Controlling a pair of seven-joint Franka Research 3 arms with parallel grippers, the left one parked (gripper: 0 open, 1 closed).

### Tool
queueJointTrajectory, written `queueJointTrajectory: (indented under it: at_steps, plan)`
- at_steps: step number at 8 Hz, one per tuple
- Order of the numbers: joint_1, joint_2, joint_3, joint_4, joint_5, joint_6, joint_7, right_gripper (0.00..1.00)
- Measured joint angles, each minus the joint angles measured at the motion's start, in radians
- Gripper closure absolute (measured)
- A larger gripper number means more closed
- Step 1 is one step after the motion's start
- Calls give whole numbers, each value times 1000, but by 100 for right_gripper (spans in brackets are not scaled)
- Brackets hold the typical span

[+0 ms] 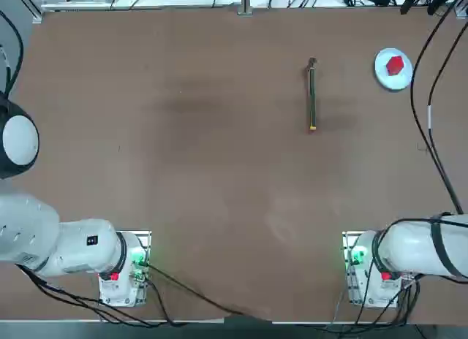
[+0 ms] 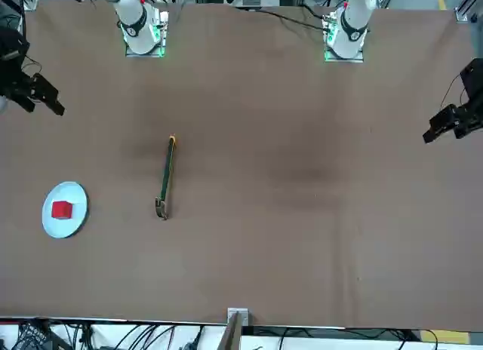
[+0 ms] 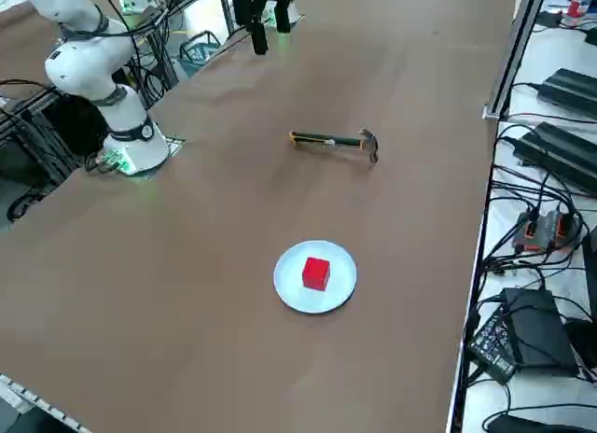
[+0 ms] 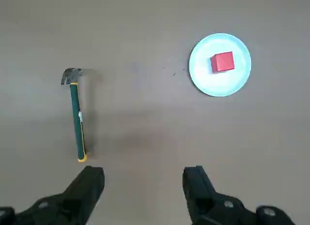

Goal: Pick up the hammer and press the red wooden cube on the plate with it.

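Top view: hammer (image 1: 312, 96) lies flat on the brown table (image 1: 219, 156), its head toward the far edge and its orange-yellow handle end toward the arm bases. Plate (image 1: 384, 78) sits on the table to the right of the hammer, well apart from it. Red wooden cube (image 1: 395, 65) rests on the plate. Part of the right arm (image 1: 420, 248) shows at the right edge; its gripper is outside this view.

Front view: right gripper (image 2: 45, 108) is at the picture's left edge, raised over the table on the robot's right side. Fingers open, nothing between them. Hammer and plate are both apart from the fingertips; the hammer lies more toward the table's middle than the gripper does.

Right side view: hammer flat on the table, handle toward the robot's side, head away from it. Plate is nearer this camera than the hammer, with the cube standing on it, inside the rim. Right gripper seen here at the top of the picture.

Right wrist view: the two fingers are spread wide, a broad gap between them, holding nothing. Hammer lies out ahead of the fingertips, touching neither; its handle end is the part nearest them, close to one fingertip's side. The head points away from the gripper. Plate and cube lie farther ahead, beyond the other finger.
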Motion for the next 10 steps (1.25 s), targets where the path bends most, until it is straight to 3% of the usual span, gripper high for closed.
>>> queueJointTrajectory:
  at_steps: [3,5,7,10]
  plan:
    - [8,17,2,5,1,0,0,0]
    - [53,67,6,13,17,22,14,0]
    - [126,144,10,-1,35,118,76,0]
    - [214,234,12,-116,38,344,234,0]
